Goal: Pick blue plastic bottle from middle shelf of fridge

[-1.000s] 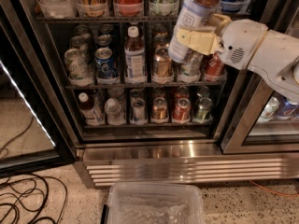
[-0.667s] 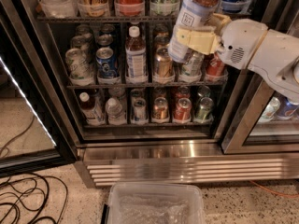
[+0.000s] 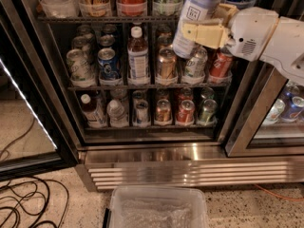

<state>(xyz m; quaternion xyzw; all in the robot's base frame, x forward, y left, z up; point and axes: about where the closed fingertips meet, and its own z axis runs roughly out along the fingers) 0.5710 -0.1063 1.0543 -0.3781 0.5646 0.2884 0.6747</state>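
Note:
My gripper (image 3: pixel 192 32) is at the upper right, in front of the open fridge (image 3: pixel 57 103). Its beige fingers (image 3: pixel 211 34) are shut on the blue plastic bottle (image 3: pixel 194 18). The bottle has a pale blue-and-white label with brown drink above it. It tilts right, and its cap is cut off by the top edge. It hangs clear of the middle shelf (image 3: pixel 147 86), above the cans on the right. A similar white-capped bottle (image 3: pixel 137 56) stands upright on that shelf.
A blue soda can (image 3: pixel 108 63) and other cans fill the middle shelf. A small white-labelled bottle (image 3: pixel 88 109) stands on the lower rack. The open glass door (image 3: pixel 19 127) is at left and a closed door frame (image 3: pixel 251 113) at right. A clear plastic bin (image 3: pixel 159 208) and cables (image 3: pixel 23 208) lie on the floor.

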